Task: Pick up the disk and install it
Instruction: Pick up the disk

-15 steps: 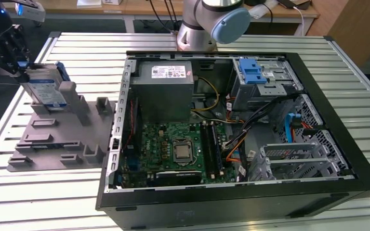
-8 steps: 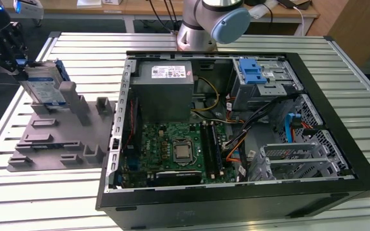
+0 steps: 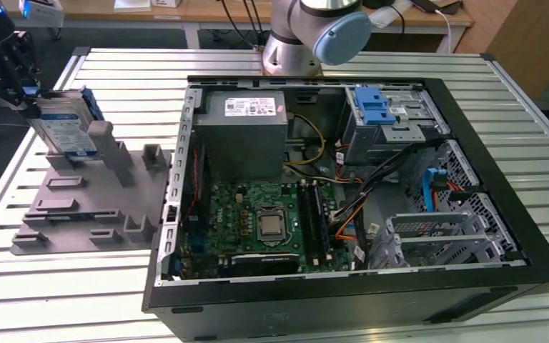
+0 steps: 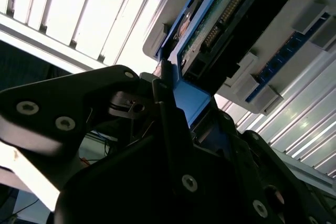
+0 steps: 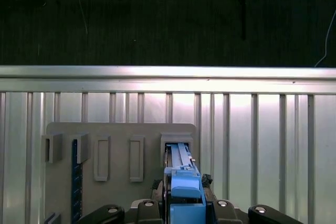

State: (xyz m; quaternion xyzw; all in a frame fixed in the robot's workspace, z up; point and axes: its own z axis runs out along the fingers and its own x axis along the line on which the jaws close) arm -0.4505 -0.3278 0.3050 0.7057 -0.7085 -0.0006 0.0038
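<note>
The disk (image 3: 65, 127), silver-grey with a white-and-blue label and blue rails, stands on edge and tilted at the exterior view's left, over the far end of a grey holder fixture (image 3: 74, 207). My black gripper (image 3: 28, 96) is at the disk's upper end and is shut on it. In both wrist views the disk's blue rail (image 5: 184, 184) sits between my fingers (image 4: 167, 108), with the disk's circuit-board side (image 4: 220, 19) showing in the second wrist view. The disk's lower end is at a slot of the fixture (image 5: 121, 135); I cannot tell if it touches.
An open black computer case (image 3: 465, 128) lies on the slatted metal table (image 3: 112, 71). Inside are a grey power-supply box (image 3: 241, 114), a metal cage with a blue latch (image 3: 382, 107), a motherboard (image 3: 265, 221) and metal cages (image 3: 437, 236) at the exterior view's right.
</note>
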